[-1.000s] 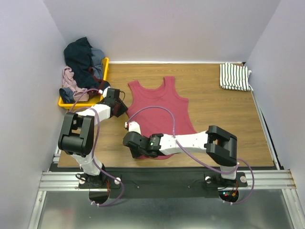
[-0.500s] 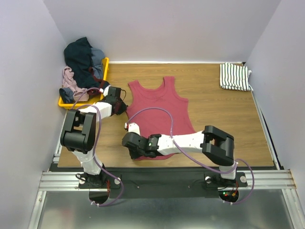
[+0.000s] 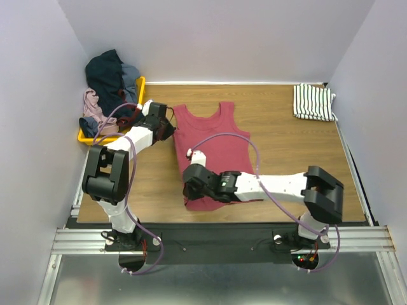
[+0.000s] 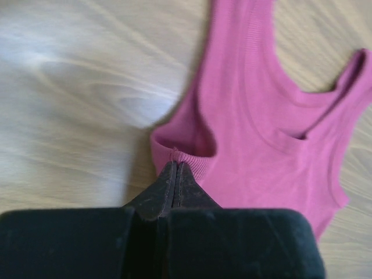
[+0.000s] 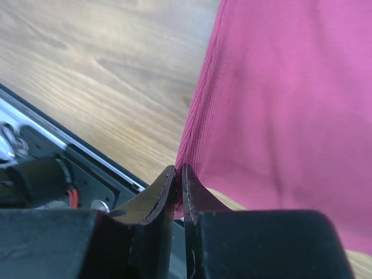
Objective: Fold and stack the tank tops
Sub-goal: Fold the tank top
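Note:
The dark red tank top (image 3: 222, 143) lies spread on the wooden table, straps toward the back wall. My left gripper (image 3: 172, 129) is shut on the ribbed edge of its left armhole (image 4: 192, 158), fingertips (image 4: 176, 167) pinched tight. My right gripper (image 3: 189, 189) is shut on the near left corner of the hem, and the red cloth (image 5: 279, 99) rises out of its closed fingertips (image 5: 179, 172). The white striped tank top (image 3: 313, 101) lies folded at the back right corner, away from both arms.
A yellow tray (image 3: 141, 89) at the back left holds a heap of dark and pink clothes (image 3: 108, 86), close behind my left arm. The metal rail at the table's near edge (image 5: 70, 151) shows just below my right gripper. Walls close the table on three sides.
My left gripper closed on the armhole edge and moved toward the back right. My right gripper carried the hem corner to the right, pulling the top's left side inward.

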You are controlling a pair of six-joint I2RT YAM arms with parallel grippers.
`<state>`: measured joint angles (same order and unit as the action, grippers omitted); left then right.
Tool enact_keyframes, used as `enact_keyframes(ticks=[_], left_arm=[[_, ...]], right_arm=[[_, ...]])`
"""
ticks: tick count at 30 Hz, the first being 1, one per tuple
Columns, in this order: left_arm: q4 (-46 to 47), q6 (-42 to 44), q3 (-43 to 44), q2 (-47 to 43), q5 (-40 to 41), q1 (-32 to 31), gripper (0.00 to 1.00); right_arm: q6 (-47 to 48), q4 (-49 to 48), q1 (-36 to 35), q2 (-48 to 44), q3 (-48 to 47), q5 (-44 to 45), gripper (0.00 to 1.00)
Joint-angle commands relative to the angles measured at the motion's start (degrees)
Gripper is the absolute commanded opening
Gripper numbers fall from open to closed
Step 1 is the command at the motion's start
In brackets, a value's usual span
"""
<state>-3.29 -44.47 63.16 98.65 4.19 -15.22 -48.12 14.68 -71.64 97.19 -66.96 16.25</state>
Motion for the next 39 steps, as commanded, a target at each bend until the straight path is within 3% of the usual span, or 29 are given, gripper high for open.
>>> enact_keyframes(ticks=[1,16,35,39], left_arm=[[-1.37,-0.97,6.7,1.54,2.05,-3.14,0.0],[-4.0,-2.47,16.47,9.36,3.55,-10.26,0.0],[-5.94,-2.47,23.15,18.33,4.25,-15.63,0.0],[-5.33,-1.33,23.24,18.24,3.2,-15.63,0.0]], right_arm=[[-2.68,-2.64,1.15,-6.3,5.06,2.38,0.14],[-9.18,-2.99,2.91,-19.48,21.78,5.28,0.14],[-14.55,-2.81,2.99,-22.21,31.36,8.71,0.14],[-14.37,-2.72,2.99,-23.09,31.8,8.1,0.25]])
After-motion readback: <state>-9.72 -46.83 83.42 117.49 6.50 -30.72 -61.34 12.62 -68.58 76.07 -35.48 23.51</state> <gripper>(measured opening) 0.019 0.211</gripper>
